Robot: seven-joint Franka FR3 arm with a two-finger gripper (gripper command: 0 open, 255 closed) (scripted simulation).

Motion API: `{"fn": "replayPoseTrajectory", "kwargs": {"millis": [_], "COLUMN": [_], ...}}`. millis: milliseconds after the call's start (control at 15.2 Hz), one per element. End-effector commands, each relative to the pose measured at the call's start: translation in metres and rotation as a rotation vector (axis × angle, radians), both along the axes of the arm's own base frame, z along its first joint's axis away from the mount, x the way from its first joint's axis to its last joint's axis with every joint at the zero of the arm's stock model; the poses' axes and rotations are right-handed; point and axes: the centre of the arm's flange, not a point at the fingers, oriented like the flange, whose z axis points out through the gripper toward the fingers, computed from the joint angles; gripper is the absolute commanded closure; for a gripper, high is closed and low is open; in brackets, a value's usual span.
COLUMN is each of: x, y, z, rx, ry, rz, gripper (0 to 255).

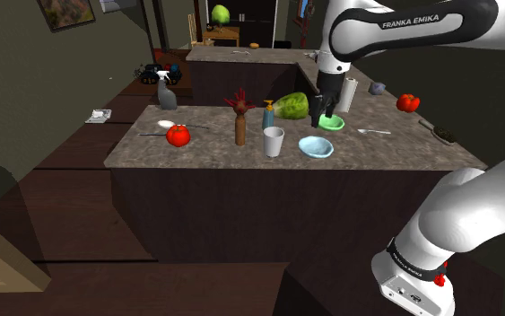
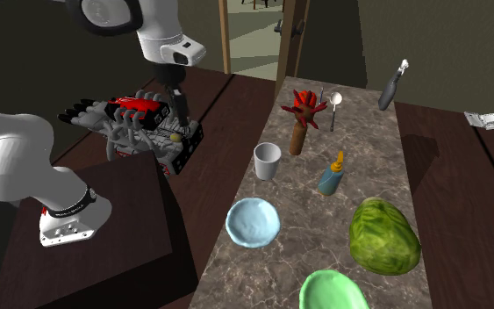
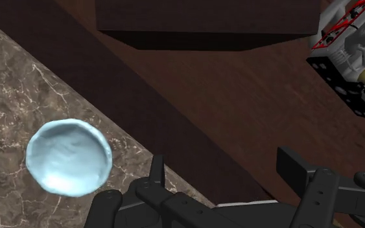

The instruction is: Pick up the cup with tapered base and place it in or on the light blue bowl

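The white cup [image 1: 274,141] [image 2: 267,161], narrowing toward its base, stands upright on the marble counter [image 1: 205,151]. The light blue bowl [image 1: 316,146] [image 2: 253,221] [image 3: 69,157] sits just beside it, nearer the counter's front edge, and holds nothing. My black gripper [image 1: 318,113] [image 2: 180,112] [image 3: 225,170] hangs open in the air, well above the counter and out past its long edge, over the dark wood floor. Nothing lies between its fingers [image 3: 158,171]. In the wrist view the bowl lies off to one side of the fingers; the cup is out of that view.
Near the cup stand a brown vase with a red flower [image 1: 239,117] and a blue soap bottle [image 2: 330,174]. A green bowl [image 2: 332,292], a lettuce head [image 2: 382,235], a red fruit [image 1: 178,136] and a spray bottle [image 2: 392,85] share the counter. An engine model [image 2: 144,127] sits on the floor.
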Motion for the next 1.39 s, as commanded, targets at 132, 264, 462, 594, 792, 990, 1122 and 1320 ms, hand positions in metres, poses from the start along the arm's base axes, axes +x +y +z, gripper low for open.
{"fn": "replayPoseTrajectory", "kwargs": {"millis": [132,264,462,594,792,990,1122,1320], "x": [0.039,0.058,0.088,0.107,0.136,0.166,0.186,0.215], "y": [-0.023,-0.034,-0.050,-0.060,-0.075,-0.090,-0.100,-0.114], "z": [-0.030,-0.044,-0.066,-0.080,-0.101,-0.123,-0.137,-0.158], "rx": [0.011,0.017,0.026,0.032,0.041,0.049,0.055,0.064], "ry": [-0.010,-0.014,-0.021,-0.025,-0.032,-0.038,-0.042,-0.049], "rz": [0.003,0.005,0.007,0.009,0.011,0.014,0.015,0.017], "gripper": [0,0,0,0,0,0,0,0]}}
